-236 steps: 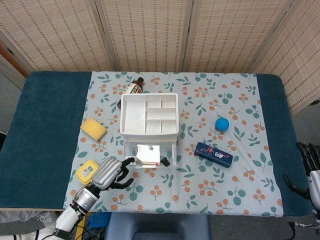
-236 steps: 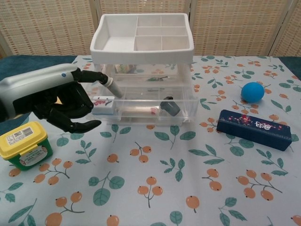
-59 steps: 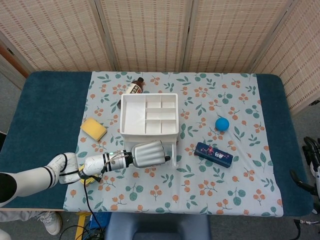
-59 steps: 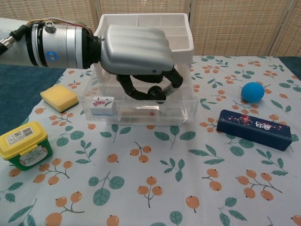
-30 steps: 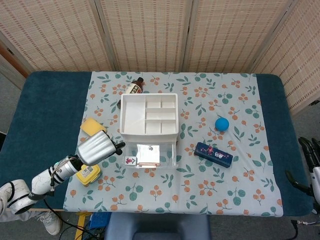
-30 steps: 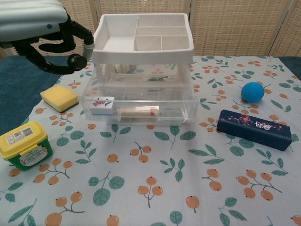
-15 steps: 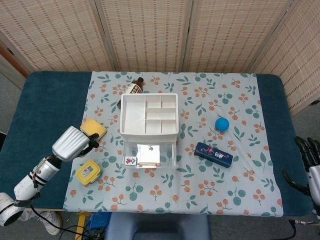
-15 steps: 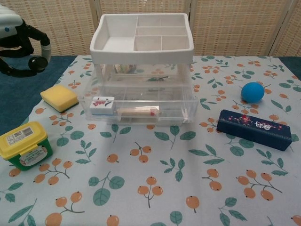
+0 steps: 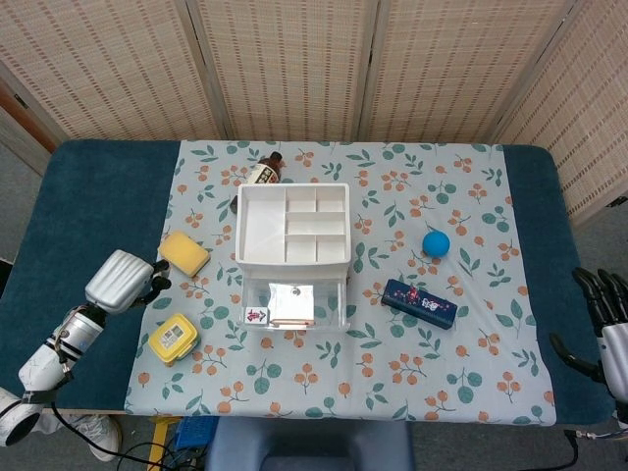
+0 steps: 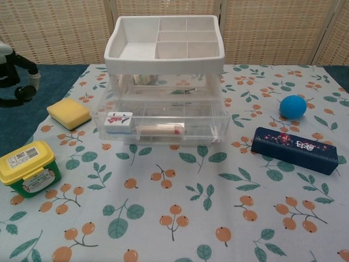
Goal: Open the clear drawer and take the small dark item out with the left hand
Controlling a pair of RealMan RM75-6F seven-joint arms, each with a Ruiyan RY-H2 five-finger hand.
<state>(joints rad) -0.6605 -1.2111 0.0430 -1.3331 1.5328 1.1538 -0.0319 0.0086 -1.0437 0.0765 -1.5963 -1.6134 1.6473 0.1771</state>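
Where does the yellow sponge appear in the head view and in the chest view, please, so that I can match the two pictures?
Head view: the yellow sponge lies on the floral cloth, left of the white organizer.
Chest view: the yellow sponge sits at the left, at the cloth's edge, left of the clear drawer.
Shared landmark: the white organizer, with the yellow-lidded tub nearer the camera than the sponge.

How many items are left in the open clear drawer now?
2: a small white tile at the clear drawer's left front, and a pinkish stick lying mid-front. Others may be hidden under the organizer.
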